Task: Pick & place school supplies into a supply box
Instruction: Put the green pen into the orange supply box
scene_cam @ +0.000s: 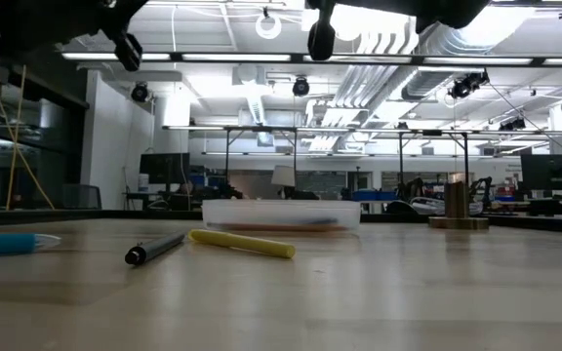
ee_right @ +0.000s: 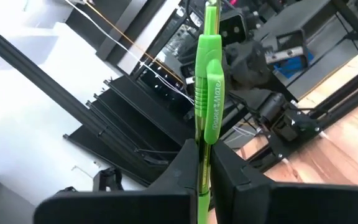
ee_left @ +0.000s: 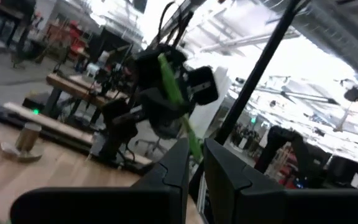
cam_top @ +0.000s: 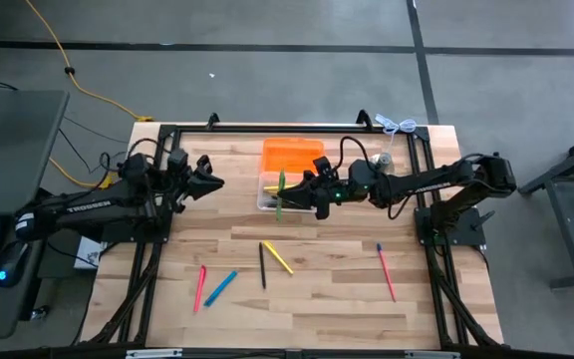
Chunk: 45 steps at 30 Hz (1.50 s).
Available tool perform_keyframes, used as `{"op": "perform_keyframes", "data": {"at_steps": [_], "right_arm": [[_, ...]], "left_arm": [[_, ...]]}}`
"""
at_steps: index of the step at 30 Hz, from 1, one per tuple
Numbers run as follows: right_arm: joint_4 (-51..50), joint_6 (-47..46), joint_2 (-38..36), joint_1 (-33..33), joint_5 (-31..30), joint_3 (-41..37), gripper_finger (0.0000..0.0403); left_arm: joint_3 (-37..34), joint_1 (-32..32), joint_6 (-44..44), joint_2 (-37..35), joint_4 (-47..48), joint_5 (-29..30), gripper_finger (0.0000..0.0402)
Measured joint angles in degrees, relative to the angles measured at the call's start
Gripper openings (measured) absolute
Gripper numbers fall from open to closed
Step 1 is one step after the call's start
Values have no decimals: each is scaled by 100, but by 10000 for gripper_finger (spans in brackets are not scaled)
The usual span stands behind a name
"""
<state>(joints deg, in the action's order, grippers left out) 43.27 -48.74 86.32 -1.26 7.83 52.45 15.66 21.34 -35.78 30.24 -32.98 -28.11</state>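
I have the right gripper [cam_top: 307, 189] clamped tight on a green pen [ee_right: 207, 93], which stands up out of the closed fingers and, seen from above, lies crosswise over the clear supply box [cam_top: 270, 202], the pincer hanging right above that box and clear of the table [cam_top: 327, 299]. The orange rectangular piece [cam_top: 292, 155] sits just beyond the pincer, touching the far side of the box. On the wood nearer to me than the pincer lie a black pen [cam_top: 262, 265] and a yellow marker [cam_top: 277, 257] close together, farther off to the left-arm side a pink pen [cam_top: 199, 287] and a blue marker [cam_top: 220, 287], and off to the other side a red pencil [cam_top: 385, 271]. The left gripper [cam_top: 213, 183] is moving off to the side of the box, raised, its fingers [ee_left: 219, 177] a narrow slit apart with nothing between them
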Motion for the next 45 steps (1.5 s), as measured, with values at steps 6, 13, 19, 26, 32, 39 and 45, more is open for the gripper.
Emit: {"op": "perform_keyframes", "data": {"at_steps": [6,13,19,26,32,39,45], "right_arm": [[-117,235,26,0,-82,166,1],[-672,683,206,2,99,761,0],[-1143,854,530,0,256,1233,0],[-1185,874,813,0,394,1463,0],[-1266,888,907,-17,377,1471,0],[-1330,938,949,-68,290,1473,0],[-1350,938,949,-66,278,1472,0]], "left_arm": [[281,0,80,719,-20,-238,79],[767,0,100,1475,-39,-722,79],[1145,0,106,1927,-32,-923,105],[1354,0,103,2266,7,-875,178],[1495,-9,56,2426,-10,-847,214],[1758,-274,190,2675,5,-697,222],[1869,-313,257,2941,-6,-685,217]]}}
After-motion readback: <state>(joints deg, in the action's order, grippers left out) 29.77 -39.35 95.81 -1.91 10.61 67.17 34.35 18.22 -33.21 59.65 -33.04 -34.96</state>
